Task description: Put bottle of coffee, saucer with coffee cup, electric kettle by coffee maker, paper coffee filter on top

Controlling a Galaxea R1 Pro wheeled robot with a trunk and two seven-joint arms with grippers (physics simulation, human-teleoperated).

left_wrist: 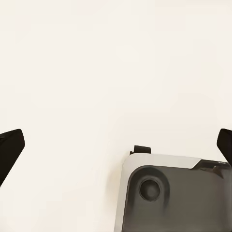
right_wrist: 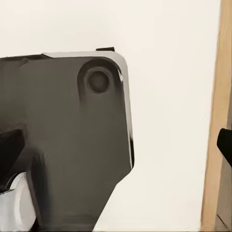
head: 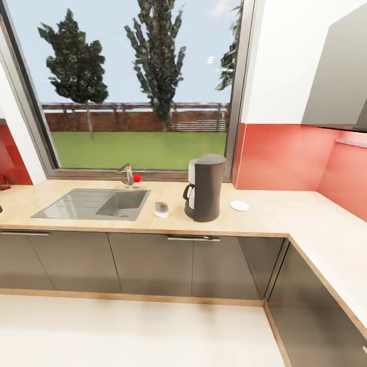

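The coffee maker [head: 206, 187], tall and dark grey with its carafe handle facing left, stands on the kitchen countertop [head: 285, 211] just right of the sink. The saucer [head: 239, 205], a small white dish, lies on the worktop a little to its right. A small white thing [head: 161, 209], which looks like the paper coffee filter, lies between sink and machine. Both arms hang low: my left gripper [left_wrist: 116, 145] and right gripper [right_wrist: 116, 147] are open, fingertips [left_wrist: 9, 145] [right_wrist: 224, 145] wide apart, holding nothing. The bottle of coffee, coffee cup and electric kettle are out of view.
A steel sink [head: 92, 204] with a faucet [head: 127, 176] sits left of the machine. The counter turns a corner along the right wall [head: 336, 255], under a grey wall cabinet [head: 339, 76]. Pale floor [head: 127, 331] lies before grey cabinets [head: 153, 262]. My dark base [right_wrist: 63, 145] shows below.
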